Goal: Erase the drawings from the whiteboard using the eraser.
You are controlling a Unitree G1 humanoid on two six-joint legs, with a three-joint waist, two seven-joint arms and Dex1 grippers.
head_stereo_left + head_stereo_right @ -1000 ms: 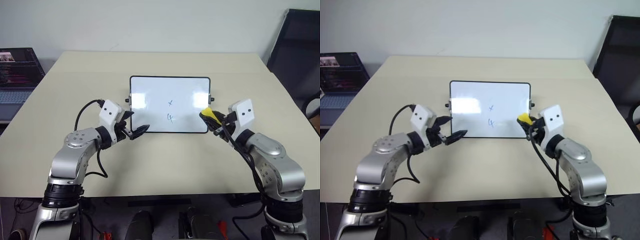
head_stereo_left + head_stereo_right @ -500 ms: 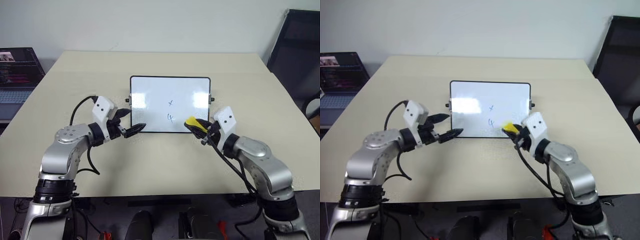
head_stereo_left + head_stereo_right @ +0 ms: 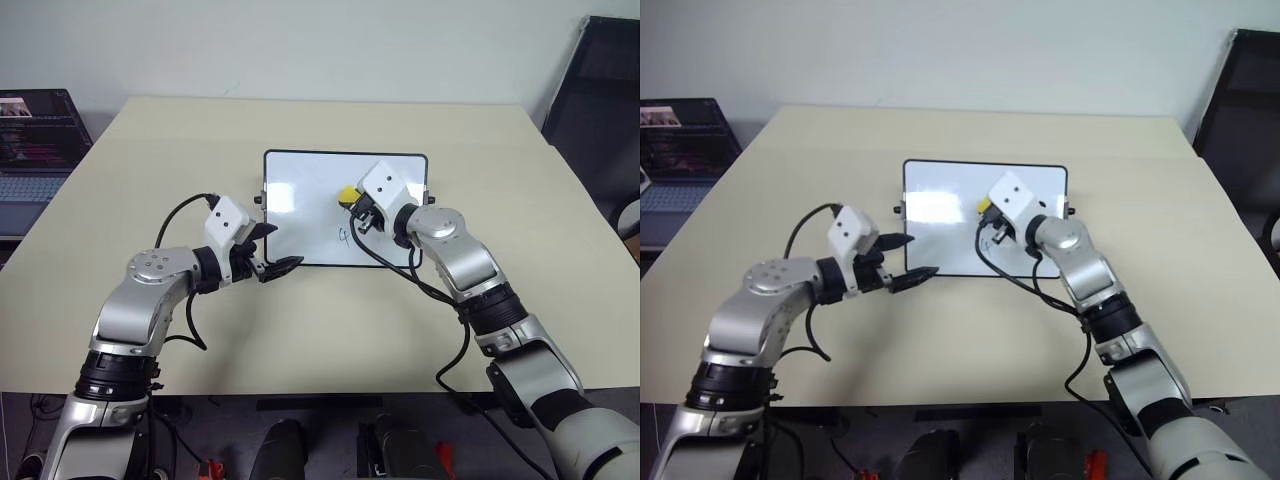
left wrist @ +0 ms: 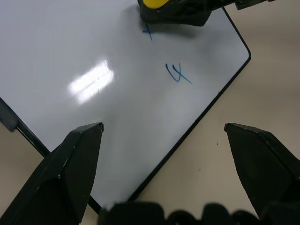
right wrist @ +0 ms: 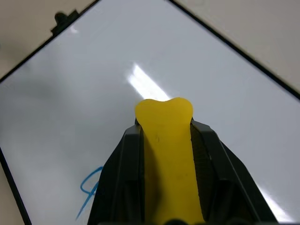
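The whiteboard (image 3: 300, 190) sits mid-table, black-framed and glossy. Two blue drawings show on it: a lower scribble (image 3: 343, 236), also in the left wrist view (image 4: 177, 74), and a small mark (image 4: 148, 33) partly under the eraser. My right gripper (image 3: 353, 204) is shut on the yellow eraser (image 3: 347, 193), whose tip is over the board's middle, just above the lower scribble (image 5: 91, 192). The eraser (image 5: 168, 140) is squeezed between the black fingers. My left gripper (image 3: 276, 250) stands open at the board's lower left corner, holding nothing.
A laptop (image 3: 35, 140) stands at the far left beside the beige table (image 3: 437, 311). A dark chair (image 3: 600, 90) is at the back right. Black cables hang from both wrists.
My right gripper has carried the eraser from the board's lower right edge forward and left onto the board, over the upper mark. The left gripper has stayed almost in place.
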